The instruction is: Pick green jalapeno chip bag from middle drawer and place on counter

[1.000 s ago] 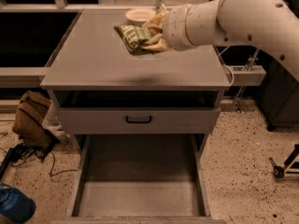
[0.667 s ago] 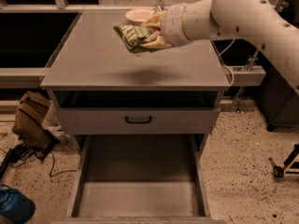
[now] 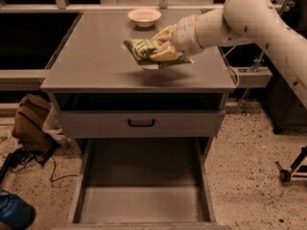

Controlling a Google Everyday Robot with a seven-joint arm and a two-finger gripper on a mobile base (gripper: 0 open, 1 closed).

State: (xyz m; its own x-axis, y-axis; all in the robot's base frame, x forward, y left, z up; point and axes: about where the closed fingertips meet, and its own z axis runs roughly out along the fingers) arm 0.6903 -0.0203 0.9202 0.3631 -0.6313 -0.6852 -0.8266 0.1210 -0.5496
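I am watching the gripper hanging over the right half of the counter, and it is clamping the bag. The tan fingers are pinching the bag's middle, one above and one below, with no gap showing between them and the foil. As I am seeing it, the bag is sticking out to the left of the gripper, lying roughly flat, with its green striped face turning upward. It is casting a shadow on the counter just below the gripper. The shadow is sitting apart from the bag, so the bag is hanging above the surface rather than resting on it.

The white arm is reaching in from the gripper's right. Beyond the gripper, near the counter's back edge, a pale bowl is sitting. Well below the gripper, the drawer is standing pulled out, its grey floor showing. Between it and the counter, a drawer front with a black handle is sitting shut. Far down to the gripper's left, a brown pack is lying on the speckled floor.
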